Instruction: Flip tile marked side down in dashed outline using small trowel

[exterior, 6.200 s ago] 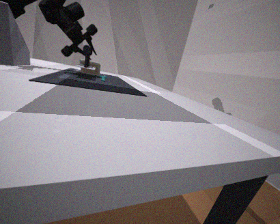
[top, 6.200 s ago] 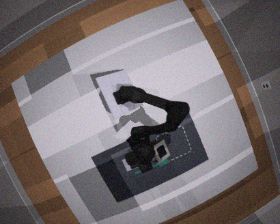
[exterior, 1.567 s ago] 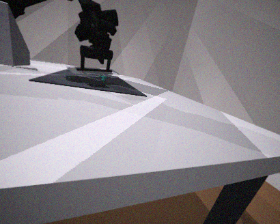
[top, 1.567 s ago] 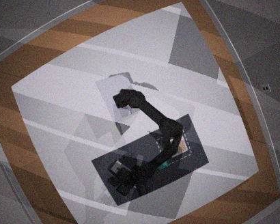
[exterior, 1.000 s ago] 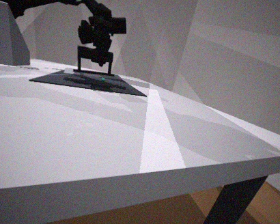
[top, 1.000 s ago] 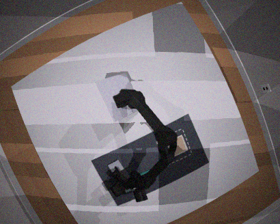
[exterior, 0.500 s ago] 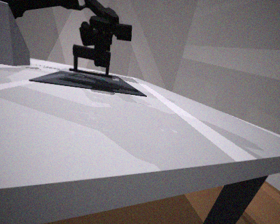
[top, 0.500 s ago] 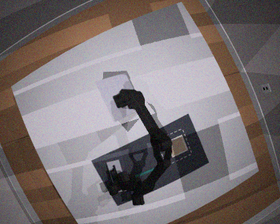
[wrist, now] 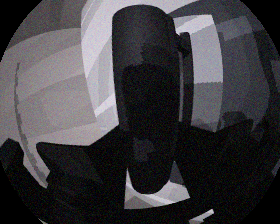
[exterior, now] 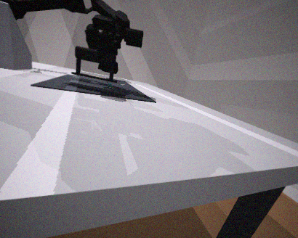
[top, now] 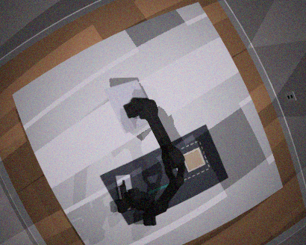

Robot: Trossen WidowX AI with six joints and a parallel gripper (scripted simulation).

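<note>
The tile (top: 195, 160) lies flat inside the dashed outline (top: 207, 168) on the dark mat (top: 219, 169) (exterior: 136, 95). Its upper face looks plain tan, with no mark that I can make out. My gripper (top: 122, 196) (exterior: 94, 75) (wrist: 145, 123) is at the other end of the mat from the tile. It is shut on the trowel, whose thick dark handle (wrist: 146, 40) fills the middle of the wrist view. In the exterior view a thin dark bar runs across the fingertips, low over the mat. I cannot tell whether the trowel touches down; its blade is not clear.
A pale patch (top: 124, 180) shows on the mat beside the gripper. A teal strip (top: 159, 188) lies mid-mat, partly under the arm. The arm's base stands on a pale block (top: 117, 98) (exterior: 6, 40) behind the mat. The upper arm passes just beside the tile in the top view.
</note>
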